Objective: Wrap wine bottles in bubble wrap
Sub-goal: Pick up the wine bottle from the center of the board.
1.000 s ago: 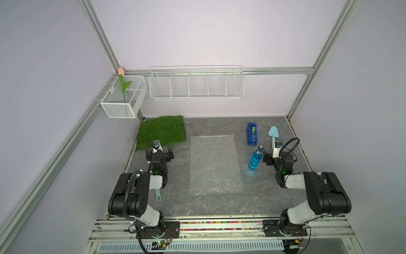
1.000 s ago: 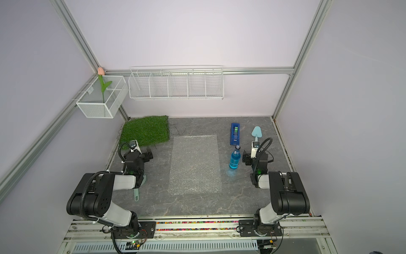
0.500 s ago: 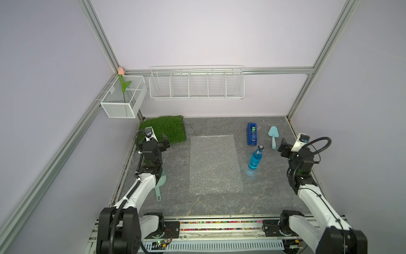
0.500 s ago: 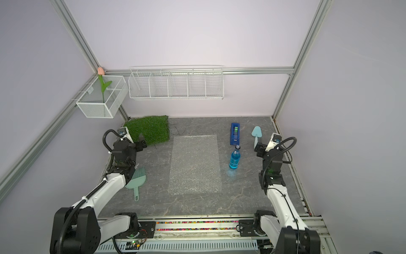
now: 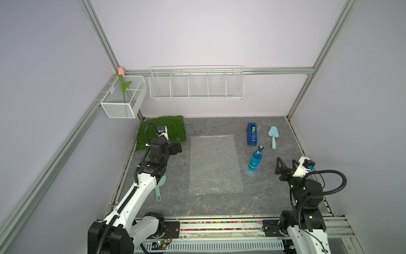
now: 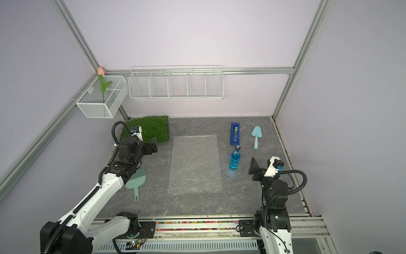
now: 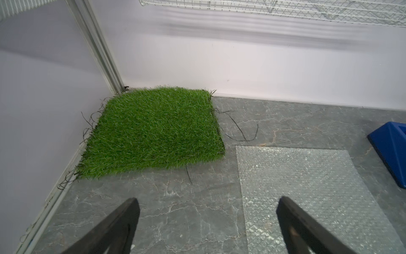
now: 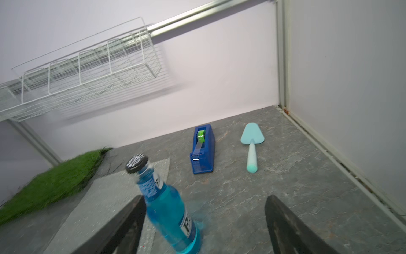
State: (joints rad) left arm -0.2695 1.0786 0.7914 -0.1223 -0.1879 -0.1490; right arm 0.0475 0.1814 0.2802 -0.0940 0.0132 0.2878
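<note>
Standing right of the flat wrap point(image 5: 215, 163), the bottle point(image 5: 254, 159) awaits pickup; right gripper point(image 8: 205, 198) gapes empty nearby, left gripper point(image 7: 207, 202) likewise.

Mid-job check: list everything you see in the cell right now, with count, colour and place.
bottle: 1, blue liquid, dark cap, standing right of the bubble wrap
bubble wrap: 1, clear, flat mid-table
tape dispenser: 1, dark blue, behind the bottle
trowel: 1, pale blue, right of the tape dispenser
dustpan: 1, mint green, near-left of the bubble wrap
grass mat: 1, green, far-left corner
wire rack: 1, white, back wall
mesh basket: 1, white, left wall, holds a tulip
table: 1, grey marbled
left gripper: 1, black, open, empty, by the grass mat
right gripper: 1, black, open, empty, by the bottle
</note>
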